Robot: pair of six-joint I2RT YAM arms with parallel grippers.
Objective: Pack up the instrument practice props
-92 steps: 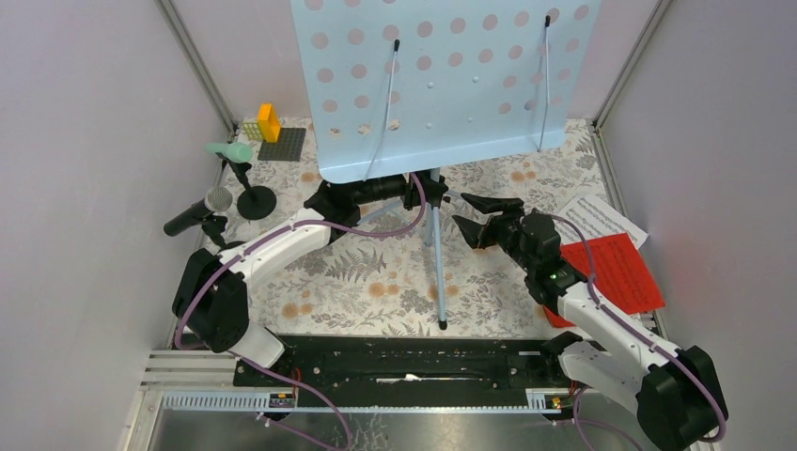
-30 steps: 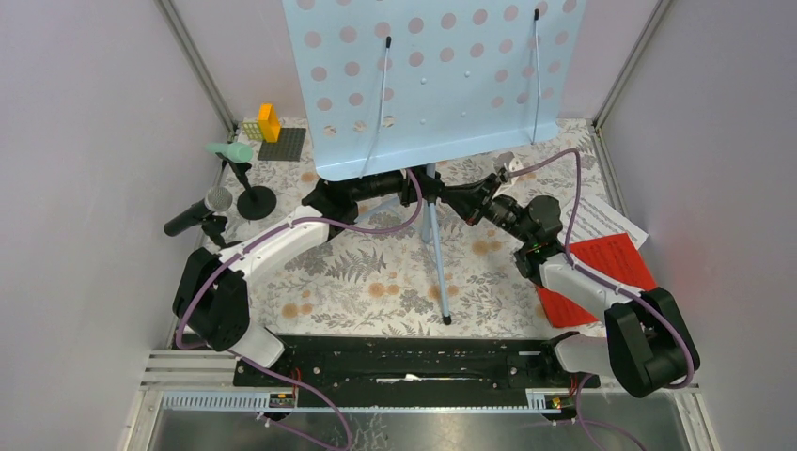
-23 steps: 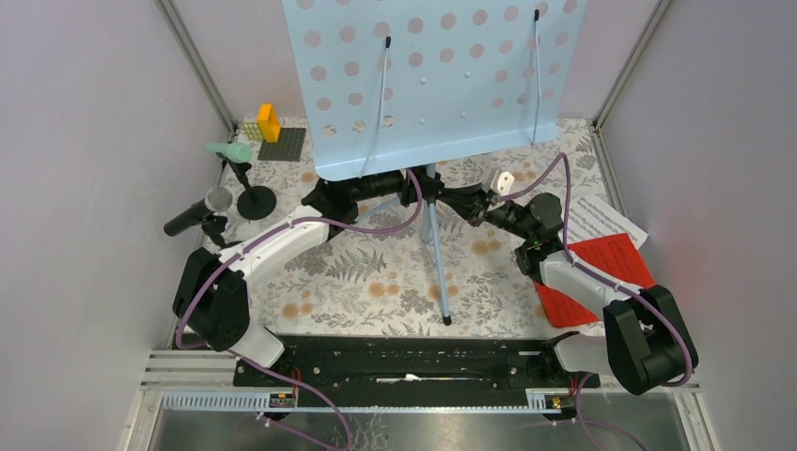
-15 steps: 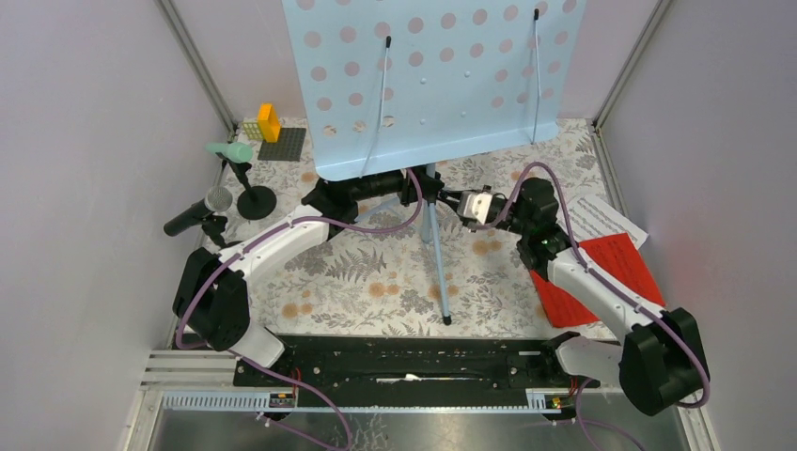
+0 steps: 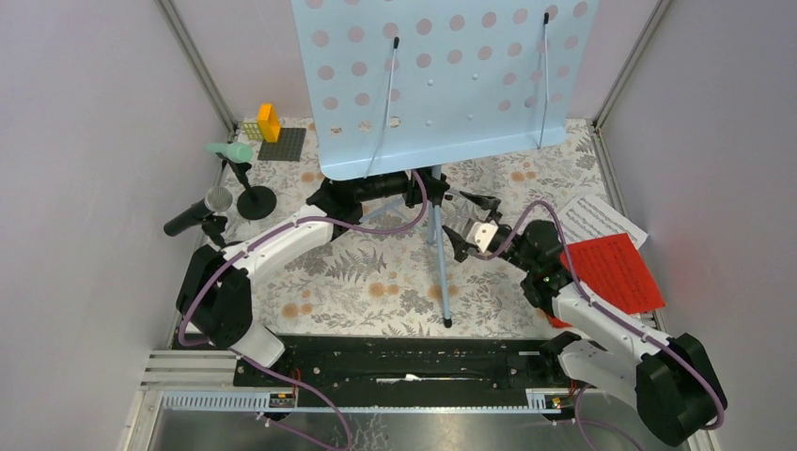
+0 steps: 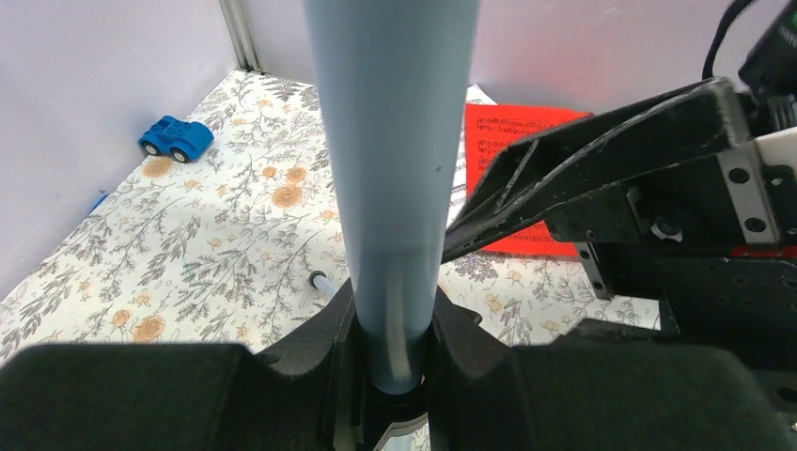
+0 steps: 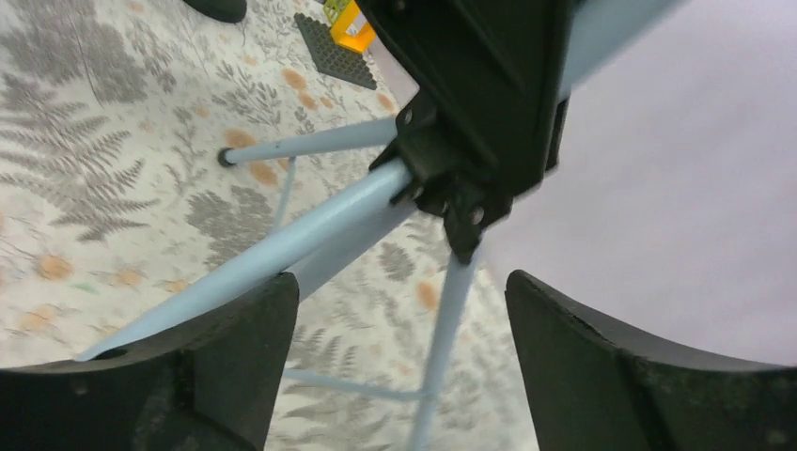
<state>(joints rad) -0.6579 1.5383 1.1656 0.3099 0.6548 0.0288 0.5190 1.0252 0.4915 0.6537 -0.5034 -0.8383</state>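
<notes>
The pale blue perforated rack (image 5: 442,85) stands upright on its tripod pole (image 5: 438,258). My left gripper (image 5: 412,192) is shut on the pole just under the rack; the left wrist view shows the pole (image 6: 390,188) squeezed between the jaws of this gripper (image 6: 393,362). My right gripper (image 5: 467,224) is open just right of the pole, holding nothing. In the right wrist view a tripod leg (image 7: 442,329) shows between the spread fingers of this gripper (image 7: 399,376). The white sheet (image 5: 601,216) and red sheet (image 5: 611,272) lie at the right. The mint microphone (image 5: 228,150) and black microphone (image 5: 197,214) sit on round-based holders (image 5: 256,202) at the left.
Yellow and orange bricks (image 5: 267,122) with a grey plate (image 5: 283,144) sit at the back left. A small blue toy car (image 6: 175,137) lies by the wall in the left wrist view. Grey walls close in three sides. A black rail (image 5: 404,362) runs along the near edge.
My right gripper has drawn back from the pole toward the near side and turned, its fingers spread wide. The rack has shifted slightly right. My left gripper keeps its hold.
</notes>
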